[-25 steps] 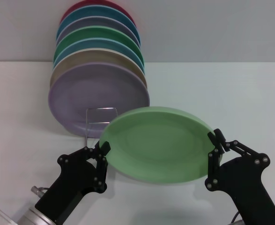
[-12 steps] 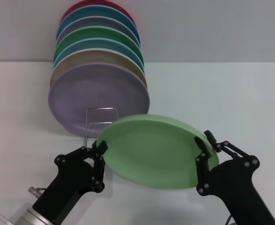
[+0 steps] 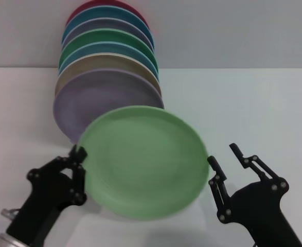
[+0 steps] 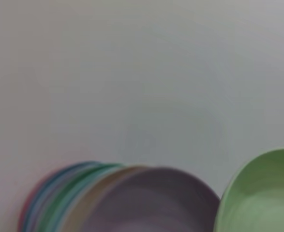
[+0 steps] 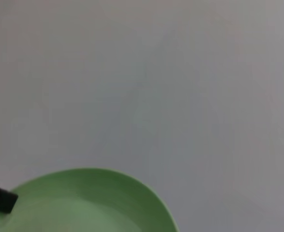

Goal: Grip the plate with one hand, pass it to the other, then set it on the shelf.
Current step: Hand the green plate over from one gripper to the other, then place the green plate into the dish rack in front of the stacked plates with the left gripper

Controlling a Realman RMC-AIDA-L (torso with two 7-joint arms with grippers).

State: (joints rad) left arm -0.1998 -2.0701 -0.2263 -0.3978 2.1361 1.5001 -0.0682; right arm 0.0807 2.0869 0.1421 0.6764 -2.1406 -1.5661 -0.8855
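I am seeing the left gripper (image 3: 78, 154) clamping the light green plate (image 3: 143, 162) alone now, carrying it leftward, tilted up before the lilac plate (image 3: 96, 98). The right gripper (image 3: 224, 155) has released and is standing apart, fingers spread.

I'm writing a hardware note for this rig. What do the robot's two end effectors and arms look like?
Both are matte black. The left end effector and right end effector each have two slim jointed fingers, built from linkage bars dotted with small silver screws. The left arm ends in a silver metal wrist section at the picture's lower corner.
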